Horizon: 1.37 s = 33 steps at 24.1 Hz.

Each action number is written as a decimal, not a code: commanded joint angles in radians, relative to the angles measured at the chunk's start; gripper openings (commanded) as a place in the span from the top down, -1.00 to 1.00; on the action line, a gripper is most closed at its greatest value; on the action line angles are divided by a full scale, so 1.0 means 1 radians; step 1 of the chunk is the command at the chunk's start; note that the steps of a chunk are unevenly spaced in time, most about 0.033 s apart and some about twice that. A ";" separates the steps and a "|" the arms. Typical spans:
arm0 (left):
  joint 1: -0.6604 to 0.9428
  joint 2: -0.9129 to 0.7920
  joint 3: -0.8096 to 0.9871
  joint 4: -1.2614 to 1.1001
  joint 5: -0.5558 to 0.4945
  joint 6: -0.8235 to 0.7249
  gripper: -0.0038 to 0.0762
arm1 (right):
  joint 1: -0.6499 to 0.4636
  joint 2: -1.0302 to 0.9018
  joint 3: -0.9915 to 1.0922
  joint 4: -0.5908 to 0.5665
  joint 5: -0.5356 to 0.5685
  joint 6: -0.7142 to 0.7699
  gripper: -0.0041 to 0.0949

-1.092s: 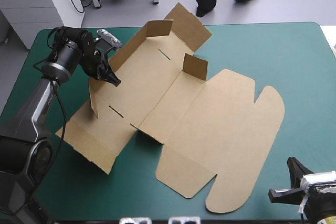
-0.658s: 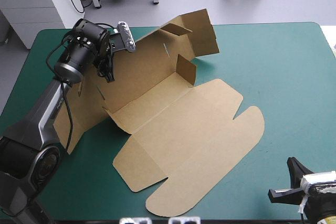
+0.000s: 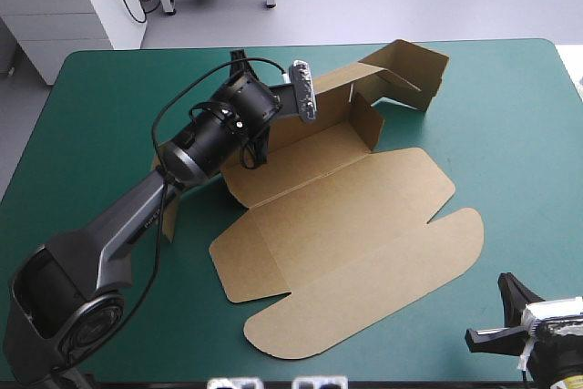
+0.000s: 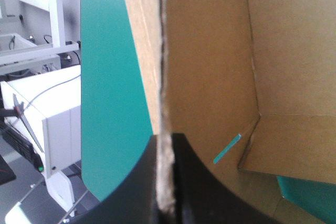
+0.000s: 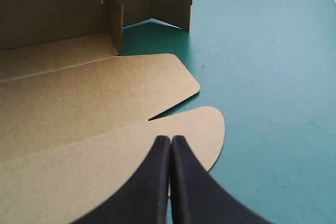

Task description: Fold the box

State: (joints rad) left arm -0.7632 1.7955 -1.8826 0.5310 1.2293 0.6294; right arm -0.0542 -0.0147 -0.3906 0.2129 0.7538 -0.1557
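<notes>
Two grippers: the left gripper (image 4: pixel 167 141) pinches the raised far wall of the brown box (image 3: pixel 337 216), mid-table on the teal-green cover (image 3: pixel 510 125); the right gripper (image 5: pixel 170 140), fingers pressed together, sits at the near right corner.

No writing, label, brand or number can be read anywhere, not even on the box (image 3: pixel 346 216).

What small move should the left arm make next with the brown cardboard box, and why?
Probably ease the gripped wall square to the base: the left gripper is shut on the raised wall of the brown cardboard box, the lid panel lies flat, and the right gripper, shut, holds nothing.
</notes>
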 commanded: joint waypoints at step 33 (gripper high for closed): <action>-0.128 -0.381 0.879 1.011 -0.627 -0.656 0.92 | -0.001 -0.022 -0.022 0.005 -0.075 -0.004 0.96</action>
State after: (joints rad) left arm -0.8880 1.4393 -0.9806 1.4604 0.6049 0.0435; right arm -0.0542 -0.0147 -0.3906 0.2129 0.7538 -0.1557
